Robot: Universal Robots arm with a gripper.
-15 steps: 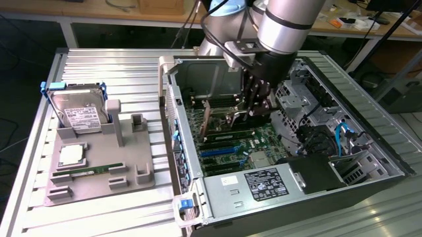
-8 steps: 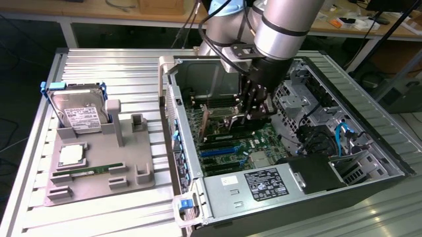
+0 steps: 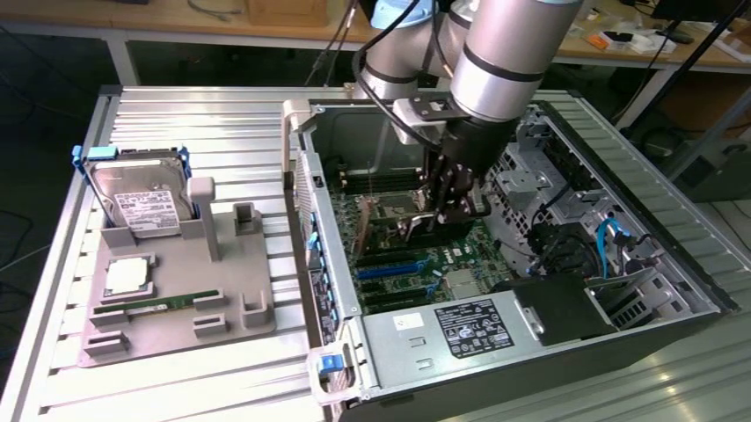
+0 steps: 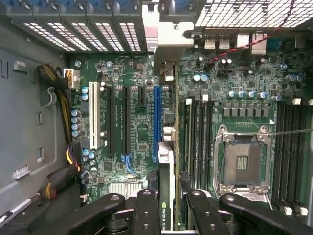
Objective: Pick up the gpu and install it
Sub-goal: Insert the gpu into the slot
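Pincer [image 4: 169, 197] gripping the gpu [image 4: 165, 164], judged a light, stiff but fragile card best held by its edges, poised edge-on over the motherboard [image 4: 142, 134].

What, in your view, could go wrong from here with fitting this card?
The graphics card in the end effector appears offset from the blue slot; pressing down might hit the board beside it. Its metal bracket sits close to the case's rear wall and may snag.
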